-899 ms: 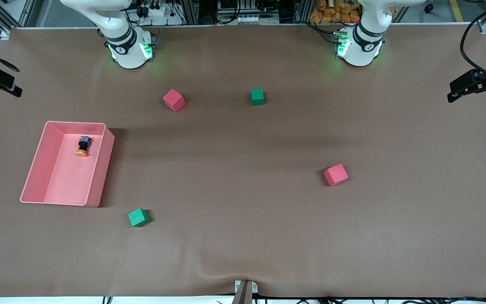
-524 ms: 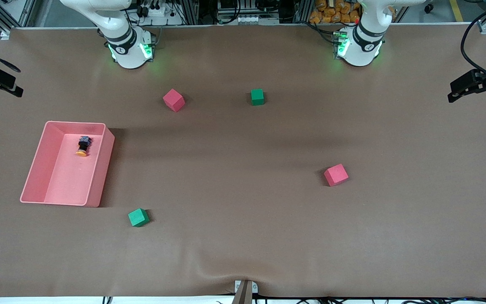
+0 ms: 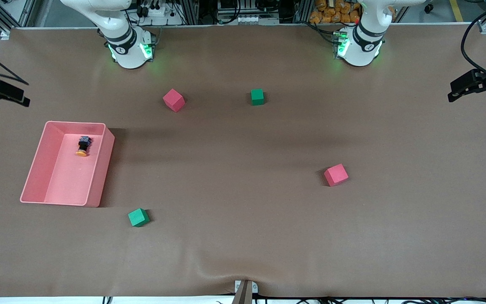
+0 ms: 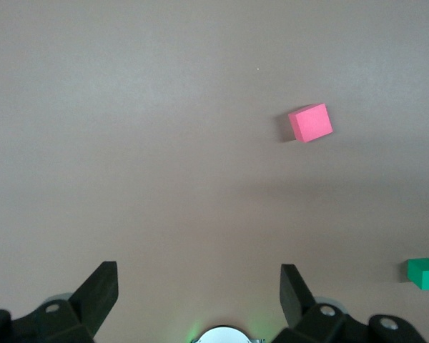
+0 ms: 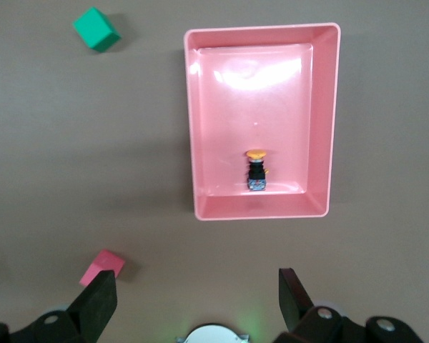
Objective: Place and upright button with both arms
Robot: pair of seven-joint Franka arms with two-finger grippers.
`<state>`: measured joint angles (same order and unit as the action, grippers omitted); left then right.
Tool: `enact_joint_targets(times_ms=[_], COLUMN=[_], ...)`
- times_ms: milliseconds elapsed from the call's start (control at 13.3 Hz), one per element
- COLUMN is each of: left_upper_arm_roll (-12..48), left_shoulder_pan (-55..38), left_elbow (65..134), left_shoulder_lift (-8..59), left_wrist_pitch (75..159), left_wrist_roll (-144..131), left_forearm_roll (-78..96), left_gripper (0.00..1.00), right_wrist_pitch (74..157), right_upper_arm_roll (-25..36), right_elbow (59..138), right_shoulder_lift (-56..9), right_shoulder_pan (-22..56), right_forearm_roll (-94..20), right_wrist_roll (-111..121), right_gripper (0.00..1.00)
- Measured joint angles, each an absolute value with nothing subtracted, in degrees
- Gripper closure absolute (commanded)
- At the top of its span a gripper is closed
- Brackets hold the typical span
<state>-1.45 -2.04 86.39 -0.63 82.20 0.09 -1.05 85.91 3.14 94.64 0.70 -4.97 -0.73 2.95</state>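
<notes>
1. A tiny push-button with a round orange cap and short black body (image 3: 82, 146) lies on its side inside a shallow pink plastic tray (image 3: 99, 169) toward the right arm's end of the brown cloth-covered table (image 3: 243, 236), at the tray's end farther from the front camera.
2. The right wrist view alone looks straight down into the glossy tray (image 5: 329, 121), showing the button (image 5: 256, 168) close to one short wall, cap pointing toward the tray's middle; the right gripper (image 5: 198, 300) hangs high over the table beside the tray, its black fingers (image 5: 100, 300) spread wide and empty.
3. The left wrist view alone shows the left gripper (image 4: 199, 294), jaws equally wide, holding nothing, over bare matte cloth near a red foam cube (image 4: 310, 122) and a green foam cube (image 4: 424, 273).
4. Only the front view takes in all four blocks: two red cubes (image 3: 173, 100) (image 3: 336, 175) and two green cubes (image 3: 257, 96) (image 3: 138, 217), scattered well apart, plus both white arms' green-lit bases (image 3: 130, 50) (image 3: 357, 47).
</notes>
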Motion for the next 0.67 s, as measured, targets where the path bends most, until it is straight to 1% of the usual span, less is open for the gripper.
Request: enact_joint_targets(times_ms=[150,375,524,674], left_upper_arm_roll=[-1.5,-1.5,-1.5,-1.5], left_shoulder_pan=[-2.0,-2.0,-2.0,-2.0], left_elbow=[86.4,86.4,86.4,86.4], left_shoulder_lift=[-0.6,-0.6,-0.6,-0.6], left_wrist_pitch=[82.2,82.1,82.1,82.1], left_wrist_roll=[0.1,0.1,0.1,0.1], left_forearm_roll=[-1.1,-1.1,-1.1,-1.1], left_gripper=[0.00,0.00,0.00,0.00], right_wrist_pitch=[93.2,106.7,111.6,115.6], right_upper_arm_roll=[3.2,3.3,3.4,3.4], right_elbow=[100.9,110.6,114.1,115.0], right_shoulder_lift=[0.0,-2.3,-5.8,-10.7], right_shoulder_pan=[-6.1,-8.1,-9.5,-10.4], right_forearm_roll=[0.4,1.6,3.2,3.6], right_wrist_roll=[3.6,6.0,6.6,7.2], right_gripper=[0.00,0.00,0.00,0.00])
